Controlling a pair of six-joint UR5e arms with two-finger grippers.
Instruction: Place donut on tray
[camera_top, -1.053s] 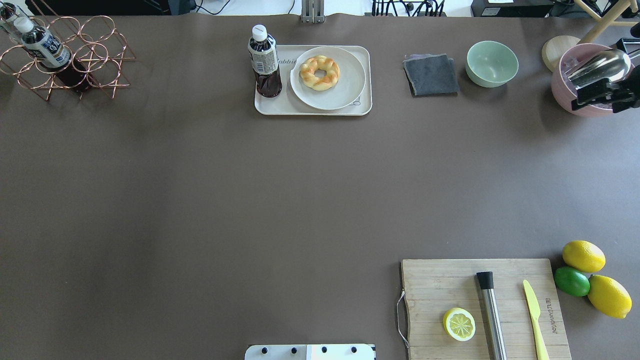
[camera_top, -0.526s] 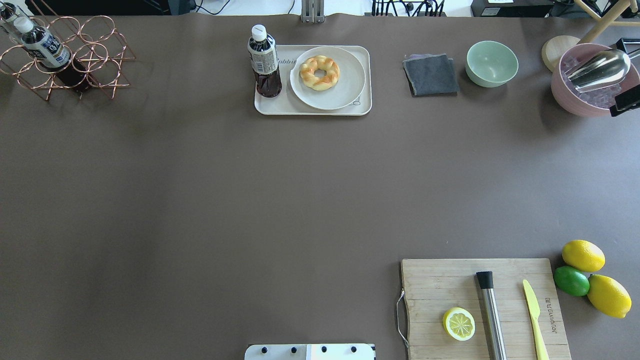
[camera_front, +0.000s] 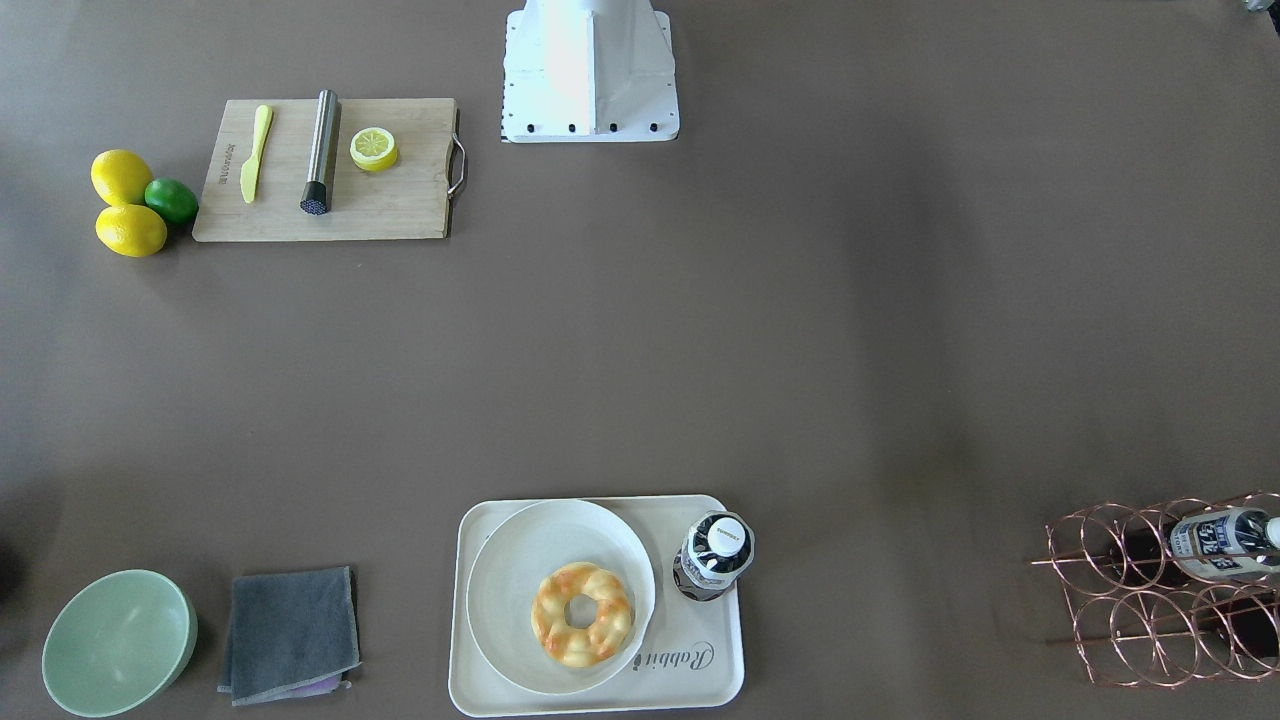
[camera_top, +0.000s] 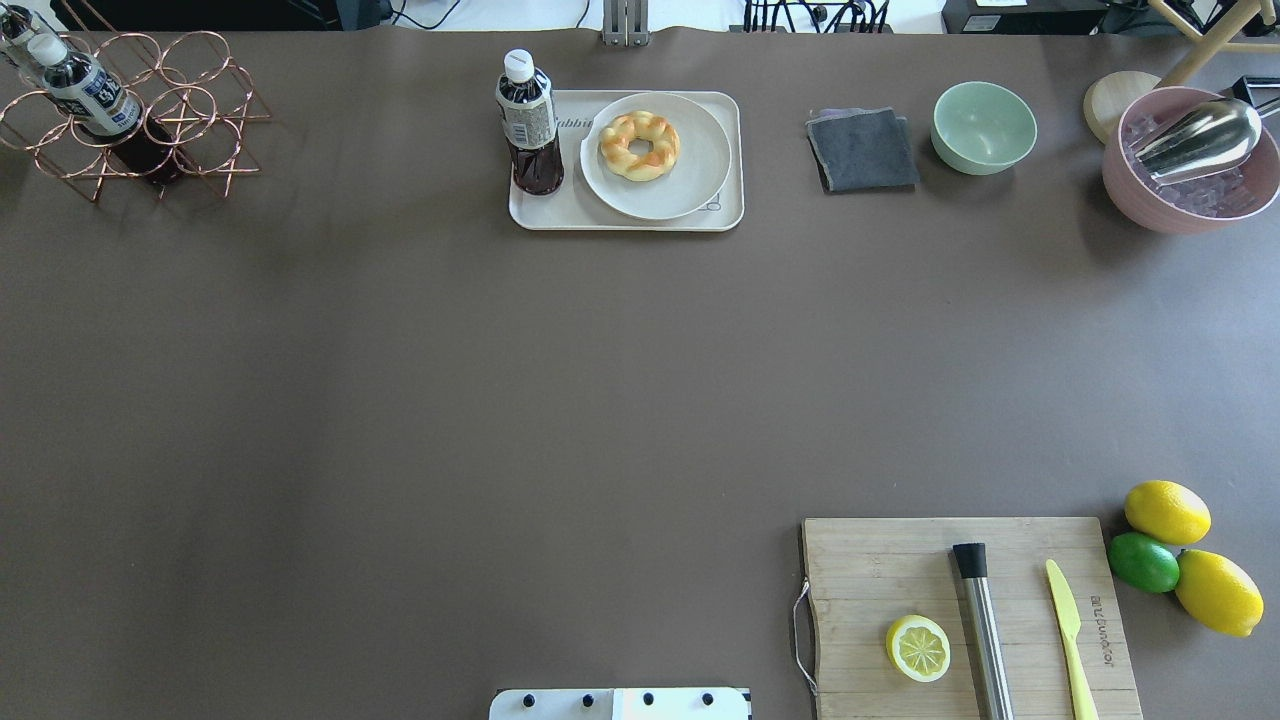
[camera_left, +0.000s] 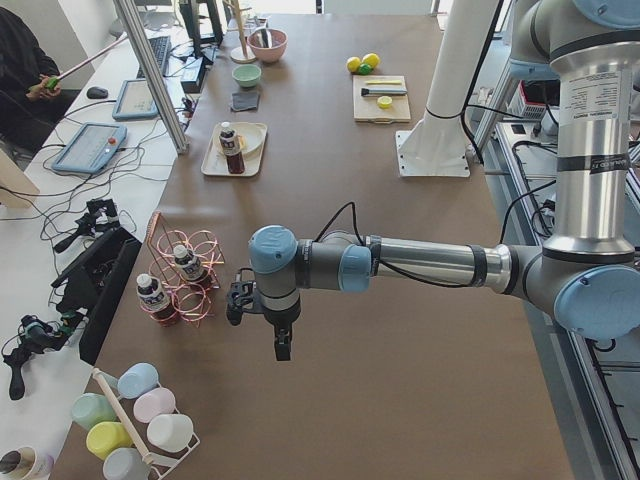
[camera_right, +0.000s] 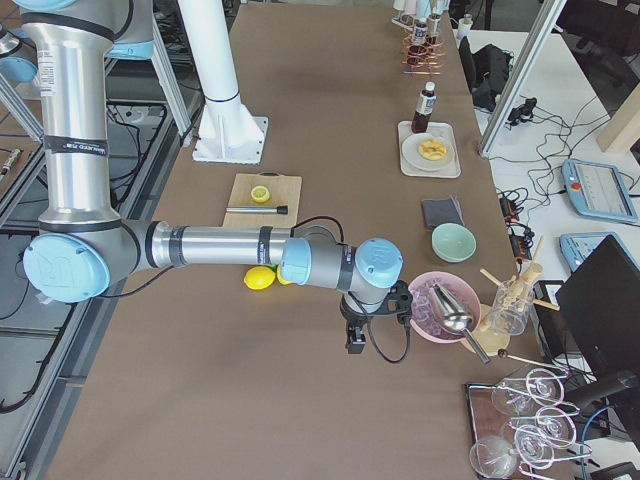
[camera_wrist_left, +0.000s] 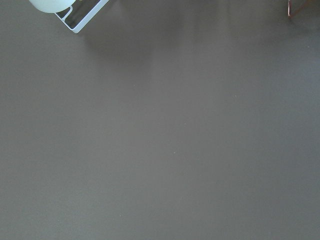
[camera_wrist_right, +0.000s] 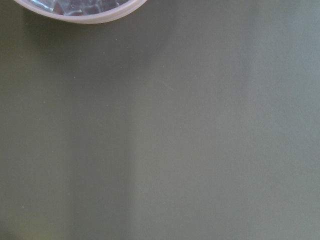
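The golden twisted donut (camera_top: 639, 146) lies on a round off-white plate (camera_top: 694, 180) that sits on the cream "Rabbit" tray (camera_top: 545, 213) at the far middle of the table. It also shows in the front-facing view (camera_front: 582, 613) on the plate (camera_front: 500, 570) and tray (camera_front: 700, 680). My left gripper (camera_left: 283, 345) shows only in the exterior left view, far from the tray; I cannot tell if it is open. My right gripper (camera_right: 353, 343) shows only in the exterior right view, beside the pink bowl; I cannot tell its state.
A dark drink bottle (camera_top: 528, 122) stands on the tray's left part. A grey cloth (camera_top: 862, 150), green bowl (camera_top: 984, 127) and pink bowl with a scoop (camera_top: 1185, 165) lie to the right. A copper rack (camera_top: 130, 115) is far left. A cutting board (camera_top: 965, 610) with a lemon half is near right.
The right gripper, seen over the pink bowl at the overhead view's right edge, has withdrawn out of that view. The donut, plate and tray have not moved.
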